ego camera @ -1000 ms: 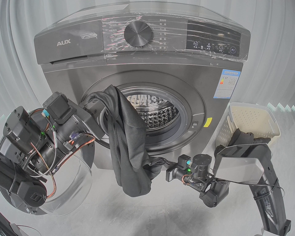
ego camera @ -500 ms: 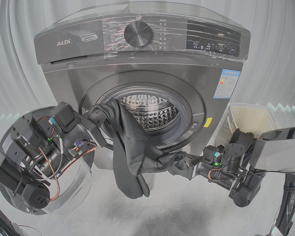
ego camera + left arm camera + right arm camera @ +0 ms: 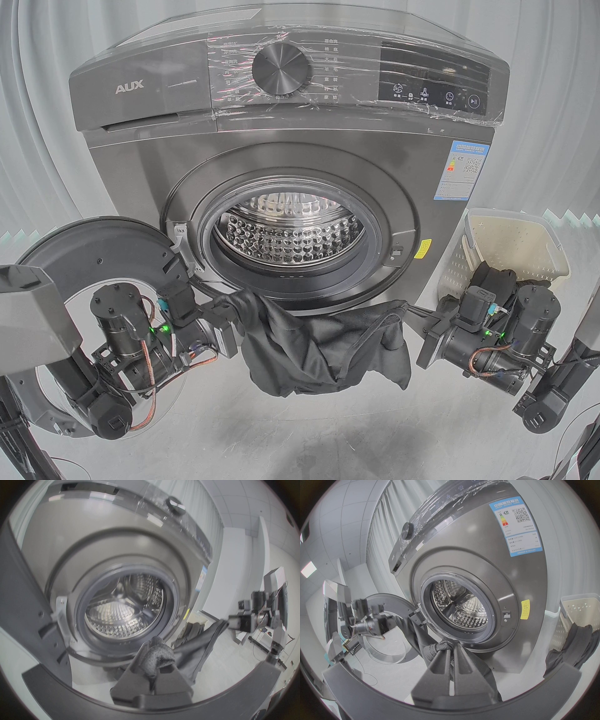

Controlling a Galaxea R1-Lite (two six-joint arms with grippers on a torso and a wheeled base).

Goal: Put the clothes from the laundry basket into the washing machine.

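Black garment [image 3: 325,356] hangs sagging between both grippers, just below open drum mouth of washing machine [image 3: 350,156]. Left gripper [image 3: 224,307] clamped tight on one end; right gripper [image 3: 414,312] clamped tight on other end. Dark clothes [image 3: 500,281] lie in laundry basket [image 3: 519,240], right of machine. Door [image 3: 94,250] swung open at left.

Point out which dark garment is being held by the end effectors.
The black garment hanging between the left end effector and right end effector, in front of the open washing machine. The other dark clothes lie in the laundry basket.
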